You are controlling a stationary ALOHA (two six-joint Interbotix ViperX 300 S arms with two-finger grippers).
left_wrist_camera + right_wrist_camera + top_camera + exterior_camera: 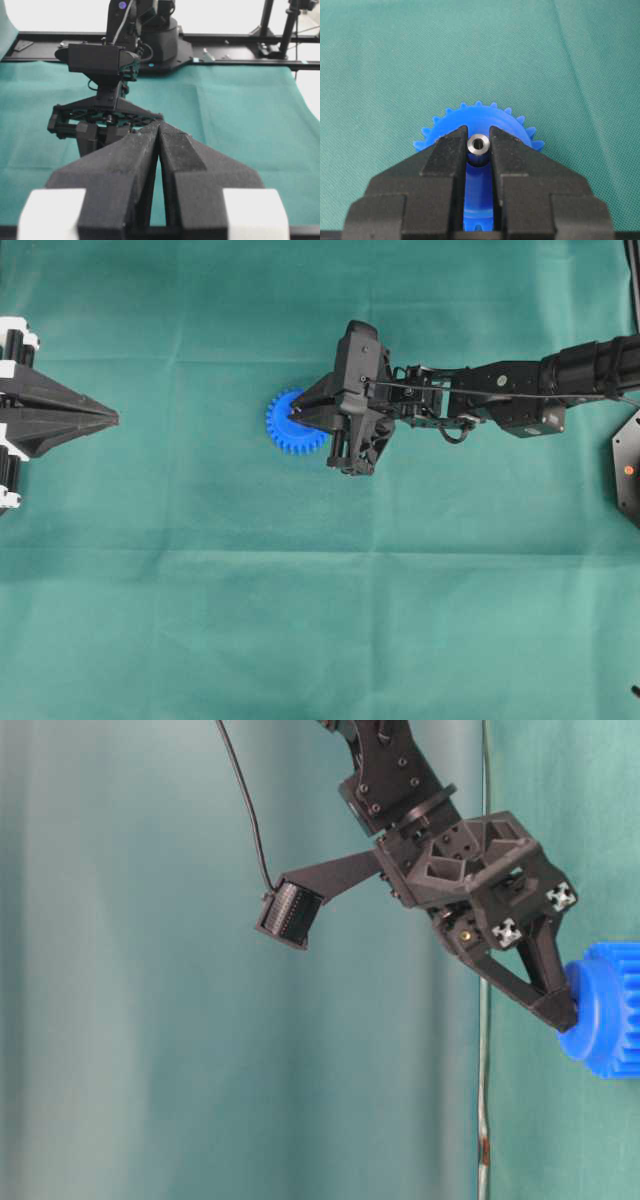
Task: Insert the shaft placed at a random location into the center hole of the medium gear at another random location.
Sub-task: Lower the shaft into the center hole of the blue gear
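The blue medium gear (283,426) lies flat on the green cloth near the table's middle. My right gripper (293,416) reaches in from the right and is shut on the shaft (478,144), a short silvery pin seen end-on between the black fingertips (451,145). The shaft stands upright over the middle of the gear (480,116); the center hole is hidden beneath it. From table level the right gripper's (566,1012) tips touch the gear's (608,1020) raised hub. My left gripper (112,418) rests at the far left, shut and holding nothing, its tips (159,125) meeting.
A black base (626,466) with an orange dot sits at the right edge. The right arm (102,75) and a black frame rail (235,39) stand beyond the left gripper. Green cloth (320,620) covers the table.
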